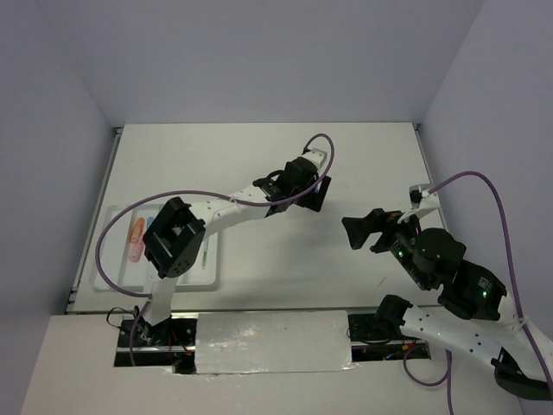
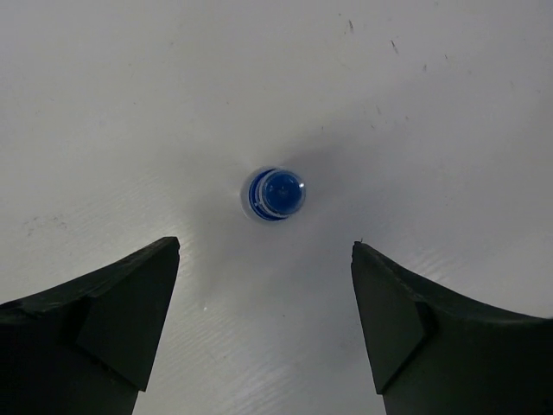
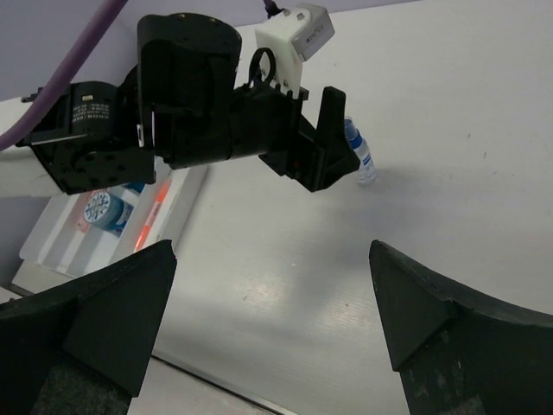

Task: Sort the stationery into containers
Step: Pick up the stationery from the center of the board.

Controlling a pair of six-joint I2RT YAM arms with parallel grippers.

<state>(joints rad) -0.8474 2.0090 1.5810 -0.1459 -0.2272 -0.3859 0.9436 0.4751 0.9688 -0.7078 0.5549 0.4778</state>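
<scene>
A tiny clear bottle with a blue cap (image 2: 275, 192) stands upright on the white table, seen from above in the left wrist view. My left gripper (image 2: 263, 246) is open and hovers over it, with the bottle just ahead of the gap between the fingertips. In the right wrist view the bottle (image 3: 359, 151) stands right beside the left gripper (image 3: 328, 169). In the top view the left gripper (image 1: 311, 192) hides the bottle. My right gripper (image 3: 272, 251) is open and empty, held at the right (image 1: 354, 232). The white divided tray (image 1: 112, 277) lies at the left.
The tray holds a pink eraser (image 1: 136, 249), an orange marker (image 1: 136, 229) and a green pen (image 1: 206, 255). A blue-and-white pot (image 3: 104, 207) and the orange marker (image 3: 151, 216) show in the tray (image 3: 52, 238) in the right wrist view. Purple cables loop over both arms.
</scene>
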